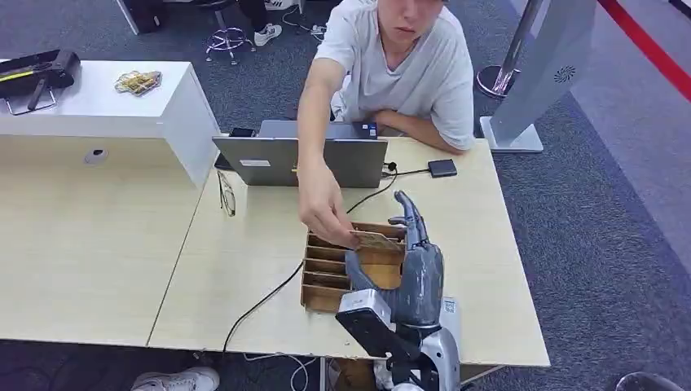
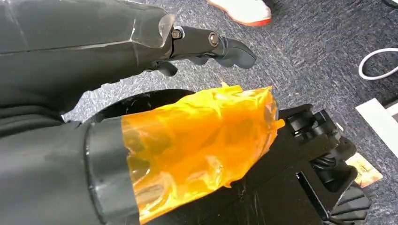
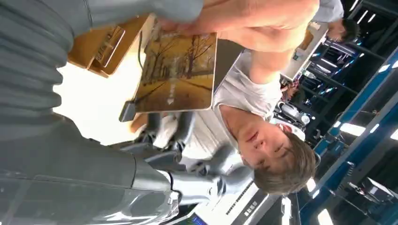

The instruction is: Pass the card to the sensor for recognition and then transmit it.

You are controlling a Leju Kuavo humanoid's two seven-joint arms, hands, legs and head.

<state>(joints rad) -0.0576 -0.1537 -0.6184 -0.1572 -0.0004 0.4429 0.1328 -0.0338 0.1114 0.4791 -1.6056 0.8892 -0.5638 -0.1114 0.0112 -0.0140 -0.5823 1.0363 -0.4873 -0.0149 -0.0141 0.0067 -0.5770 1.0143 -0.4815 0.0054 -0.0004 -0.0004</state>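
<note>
A card (image 1: 376, 240) printed with an autumn tree scene hangs over the wooden slotted box (image 1: 319, 285), pinched at one end by a person's hand (image 1: 324, 213). My right hand (image 1: 411, 269) stands upright beside it, some fingers bent and thumb apart. In the right wrist view the card (image 3: 178, 70) sits between my thumb and fingers (image 3: 187, 140) without being gripped. A small dark sensor (image 1: 442, 168) on a cable lies on the table behind. My left hand (image 2: 197, 44) hangs over the carpet and holds nothing.
A grey laptop (image 1: 301, 159) stands behind the box, and the person sits across the table (image 1: 489, 261). A black cable (image 1: 261, 305) runs past the box to the front edge. A white counter (image 1: 98, 106) is at the left. A small card (image 2: 366, 171) lies on the carpet.
</note>
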